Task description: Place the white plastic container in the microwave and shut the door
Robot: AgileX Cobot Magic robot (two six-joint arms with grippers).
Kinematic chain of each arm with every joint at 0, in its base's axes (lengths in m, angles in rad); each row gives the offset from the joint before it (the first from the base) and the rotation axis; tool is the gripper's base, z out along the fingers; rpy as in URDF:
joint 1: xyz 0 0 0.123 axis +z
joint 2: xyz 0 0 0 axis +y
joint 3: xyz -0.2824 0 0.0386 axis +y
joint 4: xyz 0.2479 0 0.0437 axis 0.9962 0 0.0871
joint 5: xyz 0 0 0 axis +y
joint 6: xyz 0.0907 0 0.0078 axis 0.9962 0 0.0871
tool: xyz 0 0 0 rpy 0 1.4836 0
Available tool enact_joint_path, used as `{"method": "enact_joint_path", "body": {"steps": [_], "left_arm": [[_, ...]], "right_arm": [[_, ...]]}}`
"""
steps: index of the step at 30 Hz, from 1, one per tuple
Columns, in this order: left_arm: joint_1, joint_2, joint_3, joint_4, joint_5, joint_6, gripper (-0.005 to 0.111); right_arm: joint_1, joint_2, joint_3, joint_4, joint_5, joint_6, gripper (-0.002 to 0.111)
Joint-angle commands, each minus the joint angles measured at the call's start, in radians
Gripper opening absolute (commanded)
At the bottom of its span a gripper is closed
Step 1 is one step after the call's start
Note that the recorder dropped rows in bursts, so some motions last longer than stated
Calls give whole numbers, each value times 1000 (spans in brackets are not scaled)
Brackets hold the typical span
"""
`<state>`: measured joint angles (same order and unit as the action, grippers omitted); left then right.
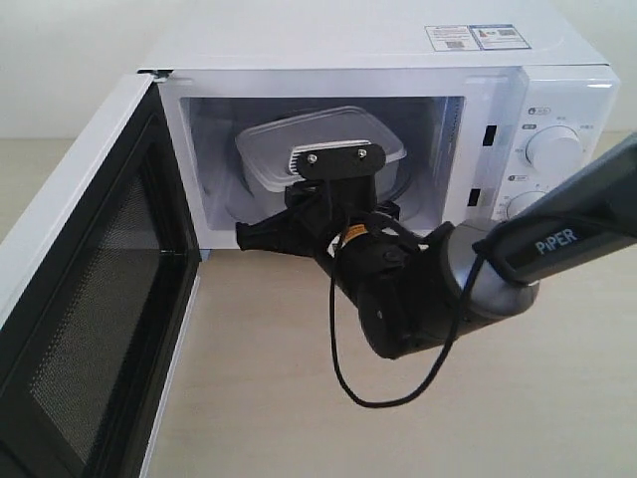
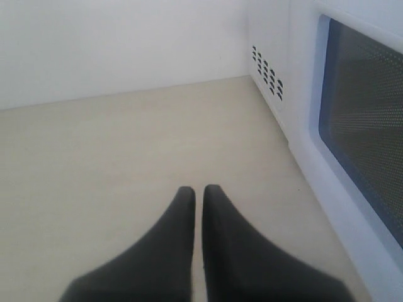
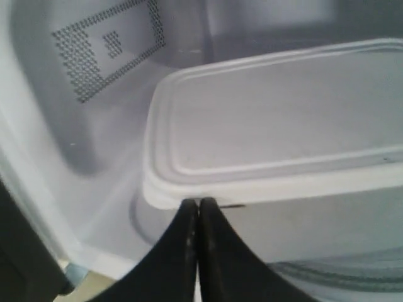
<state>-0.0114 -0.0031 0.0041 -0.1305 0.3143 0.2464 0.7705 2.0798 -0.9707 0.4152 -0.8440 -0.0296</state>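
Observation:
The white microwave (image 1: 378, 45) stands with its door (image 1: 90, 299) swung wide open to the left. The white plastic container (image 1: 328, 134) rests inside the cavity on the glass turntable (image 3: 352, 270), lid on. My right arm (image 1: 438, 289) reaches into the opening. My right gripper (image 3: 199, 202) is shut, its tips right at the lid rim of the container (image 3: 283, 126) near one corner, with nothing between the fingers. My left gripper (image 2: 198, 189) is shut and empty, low over the table beside the outer face of the door (image 2: 365, 145). It does not show in the exterior view.
Two round dials (image 1: 553, 149) sit on the microwave's right panel, just above my right arm. A black cable (image 1: 343, 378) loops under that arm. The beige tabletop (image 1: 299, 398) runs in front of the oven; the cavity's perforated wall (image 3: 101, 50) is close beside the container.

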Motion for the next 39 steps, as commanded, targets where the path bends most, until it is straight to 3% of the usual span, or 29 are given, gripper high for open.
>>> {"method": "enact_joint_path", "body": {"steps": [1,15,27,33,39], "left_arm": [[2,3,-4,-7,-7,1,4],[2,3,-4,-7,-7,1,4],[2,3,-4,-7,-9,1,4],[2,3,-4,-7,-9,1,4],[2,3,-4,-7,-9,1,4]], "right_arm": [[-42,26,-59,18,65,1,0],[-104,25,-118,20,117,-9,0],[-38,-39,-56,26,157,-26,0],[-32,-248,36,24,520,-104,0],[-32,-448,111,24,757,-121,0]]}}
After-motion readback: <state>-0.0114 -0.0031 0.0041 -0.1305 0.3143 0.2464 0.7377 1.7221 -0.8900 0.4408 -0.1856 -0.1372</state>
